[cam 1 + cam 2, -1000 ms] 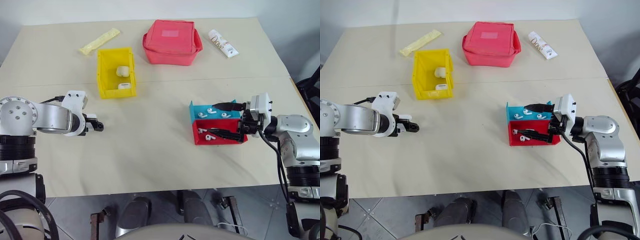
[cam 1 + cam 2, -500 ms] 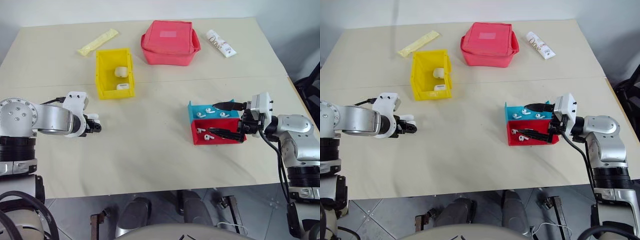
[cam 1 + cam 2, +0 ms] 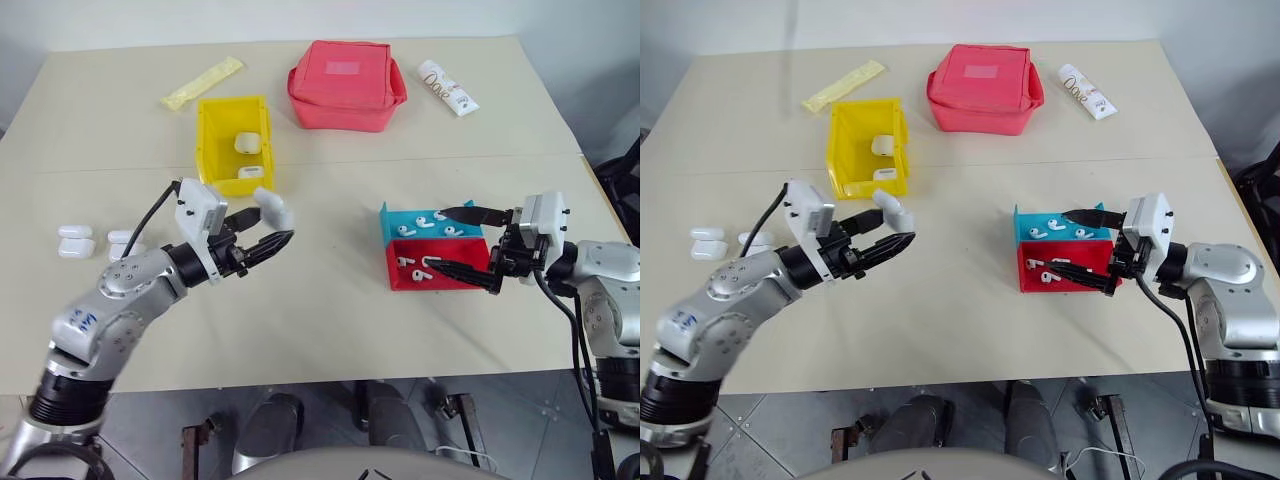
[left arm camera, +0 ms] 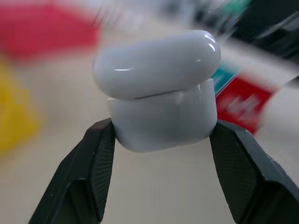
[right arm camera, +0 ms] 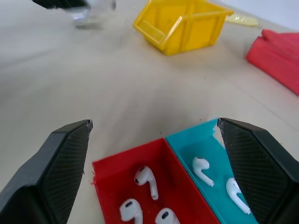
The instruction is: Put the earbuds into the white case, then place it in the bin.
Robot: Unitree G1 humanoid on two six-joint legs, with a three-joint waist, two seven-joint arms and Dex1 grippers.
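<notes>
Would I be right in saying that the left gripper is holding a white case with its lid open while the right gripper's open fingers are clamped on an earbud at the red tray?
Not quite: the right gripper holds nothing. In the right wrist view its fingers stand wide apart above the red tray, the earbuds lying loose inside. The left gripper does hold the white case with its lid open.

bare table [image 3: 330, 310] between claws, trays [image 3: 435, 262] rightward

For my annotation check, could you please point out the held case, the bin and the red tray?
case [image 4: 161, 88], left wrist view, front by the lid seam.
bin [image 3: 206, 150], left eye view, left wall.
red tray [image 3: 440, 283], left eye view, front wall.
</notes>
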